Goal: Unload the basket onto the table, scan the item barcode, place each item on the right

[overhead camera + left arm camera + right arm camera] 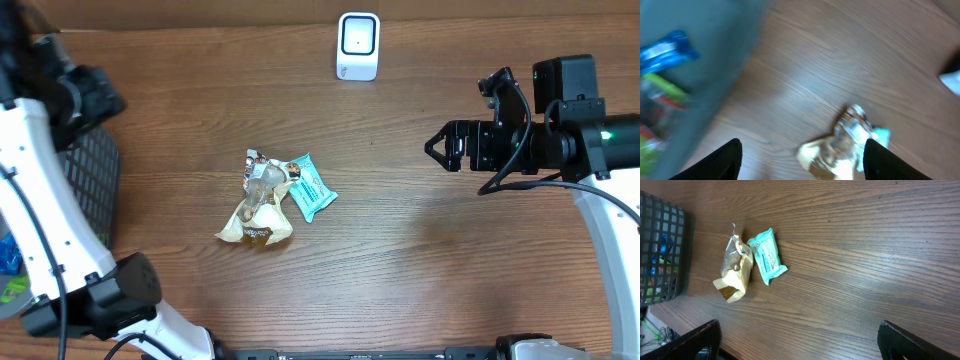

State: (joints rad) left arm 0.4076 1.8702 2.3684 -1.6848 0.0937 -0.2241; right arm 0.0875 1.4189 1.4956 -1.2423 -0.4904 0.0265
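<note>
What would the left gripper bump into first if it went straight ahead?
Probably the gold packet, lying on the table ahead of the left gripper; the blurred view leaves depth unsure.

Your backdrop is the desk (420, 260): a brown wood-grain top that fills each view, with the grain running side to side when you look from overhead. Your light is soft and even. It lays a pale sheen across the boards in the right wrist view and throws only faint shadows. At the desk's left edge you have a black mesh basket (98, 190), with bright colours showing through its grid. Past the desk's edge, in the lower left corner of the right wrist view, you get a sliver of clutter too small to make out.
</note>
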